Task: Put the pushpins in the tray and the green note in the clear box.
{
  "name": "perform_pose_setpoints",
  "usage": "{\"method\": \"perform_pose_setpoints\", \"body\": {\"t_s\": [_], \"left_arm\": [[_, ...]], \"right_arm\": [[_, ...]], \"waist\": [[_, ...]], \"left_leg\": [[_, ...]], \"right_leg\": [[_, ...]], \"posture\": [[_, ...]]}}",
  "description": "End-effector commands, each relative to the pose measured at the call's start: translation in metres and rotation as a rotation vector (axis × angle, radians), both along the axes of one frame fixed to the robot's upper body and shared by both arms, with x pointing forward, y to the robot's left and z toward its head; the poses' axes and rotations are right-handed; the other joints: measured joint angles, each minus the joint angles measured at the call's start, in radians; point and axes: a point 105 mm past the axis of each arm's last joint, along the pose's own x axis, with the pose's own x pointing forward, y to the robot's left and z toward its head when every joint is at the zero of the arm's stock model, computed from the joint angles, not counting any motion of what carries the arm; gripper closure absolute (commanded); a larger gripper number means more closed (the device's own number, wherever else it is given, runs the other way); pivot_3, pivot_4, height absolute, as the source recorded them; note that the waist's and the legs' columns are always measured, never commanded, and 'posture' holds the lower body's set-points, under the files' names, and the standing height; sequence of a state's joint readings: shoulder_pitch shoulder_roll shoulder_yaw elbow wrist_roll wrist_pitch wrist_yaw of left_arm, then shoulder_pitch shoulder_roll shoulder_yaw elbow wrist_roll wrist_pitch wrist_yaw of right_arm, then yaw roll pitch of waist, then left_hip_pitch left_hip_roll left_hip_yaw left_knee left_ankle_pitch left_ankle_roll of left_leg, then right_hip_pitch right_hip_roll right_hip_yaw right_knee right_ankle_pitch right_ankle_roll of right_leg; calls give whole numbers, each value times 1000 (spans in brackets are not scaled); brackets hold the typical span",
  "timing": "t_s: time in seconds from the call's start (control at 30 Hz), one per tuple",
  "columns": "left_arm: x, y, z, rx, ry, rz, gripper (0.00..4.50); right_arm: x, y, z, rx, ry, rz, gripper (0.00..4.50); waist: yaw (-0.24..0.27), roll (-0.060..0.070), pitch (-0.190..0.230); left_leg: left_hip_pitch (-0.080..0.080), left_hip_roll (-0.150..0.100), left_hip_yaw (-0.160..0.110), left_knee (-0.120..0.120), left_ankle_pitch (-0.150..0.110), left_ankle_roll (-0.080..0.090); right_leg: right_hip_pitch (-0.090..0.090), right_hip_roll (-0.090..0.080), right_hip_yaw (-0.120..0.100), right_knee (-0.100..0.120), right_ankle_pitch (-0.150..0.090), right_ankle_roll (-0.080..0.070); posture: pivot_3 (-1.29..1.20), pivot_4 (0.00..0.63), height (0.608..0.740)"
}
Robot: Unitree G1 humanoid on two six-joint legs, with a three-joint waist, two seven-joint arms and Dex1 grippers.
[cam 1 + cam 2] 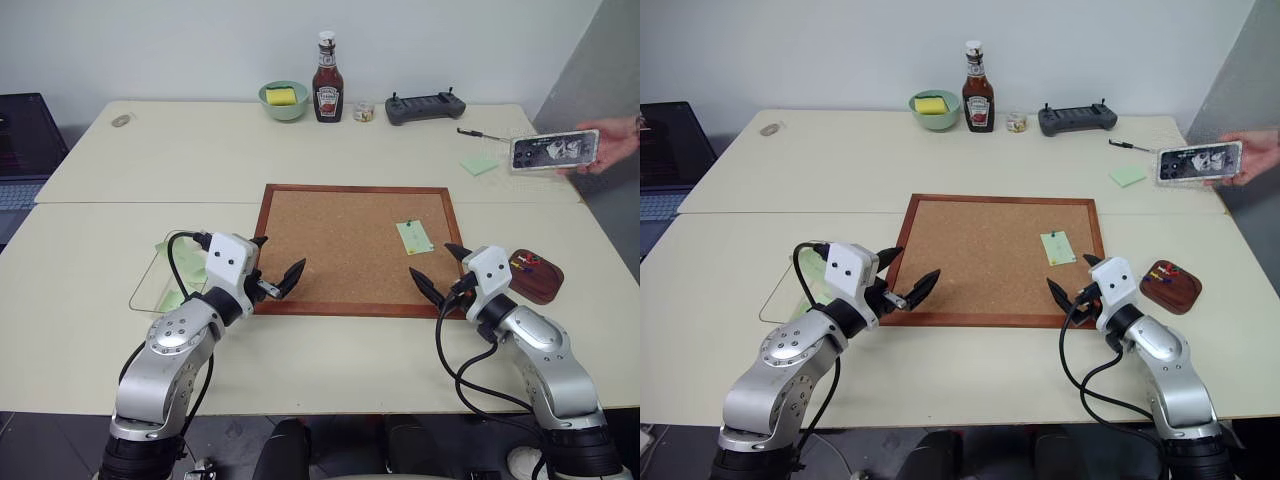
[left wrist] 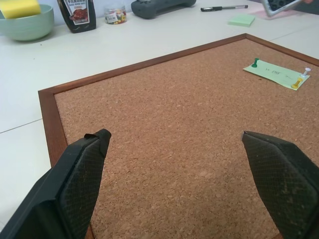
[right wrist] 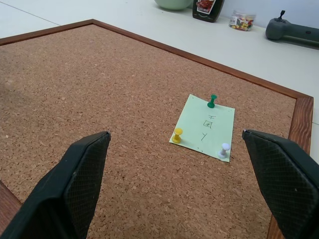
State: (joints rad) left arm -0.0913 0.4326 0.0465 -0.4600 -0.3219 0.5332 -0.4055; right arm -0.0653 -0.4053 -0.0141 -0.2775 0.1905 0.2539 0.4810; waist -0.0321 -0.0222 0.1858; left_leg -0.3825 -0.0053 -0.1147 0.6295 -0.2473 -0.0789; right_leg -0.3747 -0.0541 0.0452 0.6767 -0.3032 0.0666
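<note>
Head view: the note point(image 1: 415, 237) lies pinned near the corkboard's point(image 1: 350, 250) right edge. The tray point(image 1: 537, 276), with pins in it, sits near the table's right edge; the clear box point(image 1: 150, 280) near its left edge. Left gripper point(image 1: 277, 263) and right gripper point(image 1: 440, 270) both spread wide, empty.

Right wrist view: green pin point(image 3: 212, 101), yellow pin point(image 3: 177, 135) and white pin point(image 3: 224, 150) hold the note.

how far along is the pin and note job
Not started yet, though a few pins already lie in the tray. Nothing in hand; both pincers hang open. Left: green, yellow and white pins still fix the green note to the corkboard; the note must go into the clear box.
</note>
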Motion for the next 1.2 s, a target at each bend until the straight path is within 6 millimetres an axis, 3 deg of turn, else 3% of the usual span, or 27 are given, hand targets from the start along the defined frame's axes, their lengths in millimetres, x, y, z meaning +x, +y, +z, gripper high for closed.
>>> {"method": "perform_pose_setpoints", "body": {"t_s": [0.03,0.7,1.1,1.13,1.2], "left_arm": [[1,-4,12,5,-57,-24,21],[7,-2,14,44,-44,-57,21],[10,-21,33,24,-84,-139,21],[10,-23,35,24,-89,-150,372],[12,-29,35,24,-85,-172,520]], "right_arm": [[0,0,11,20,-41,4,0],[-2,3,8,29,-30,23,0],[-4,4,8,38,-32,20,0],[-4,4,8,38,-33,19,0],[-5,4,9,40,-34,17,0]], "waist": [[0,0,0],[0,0,0],[0,0,0],[0,0,0],[0,0,0]], "left_leg": [[0,0,0,0,0,0],[0,0,0,0,0,0],[0,0,0,0,0,0],[0,0,0,0,0,0],[0,0,0,0,0,0]], "right_leg": [[0,0,0,0,0,0],[0,0,0,0,0,0],[0,0,0,1,0,0],[0,0,0,1,0,0],[0,0,0,1,0,0]], "posture": [[0,150,740],[0,150,740],[0,150,740],[0,150,740],[0,150,740]]}}
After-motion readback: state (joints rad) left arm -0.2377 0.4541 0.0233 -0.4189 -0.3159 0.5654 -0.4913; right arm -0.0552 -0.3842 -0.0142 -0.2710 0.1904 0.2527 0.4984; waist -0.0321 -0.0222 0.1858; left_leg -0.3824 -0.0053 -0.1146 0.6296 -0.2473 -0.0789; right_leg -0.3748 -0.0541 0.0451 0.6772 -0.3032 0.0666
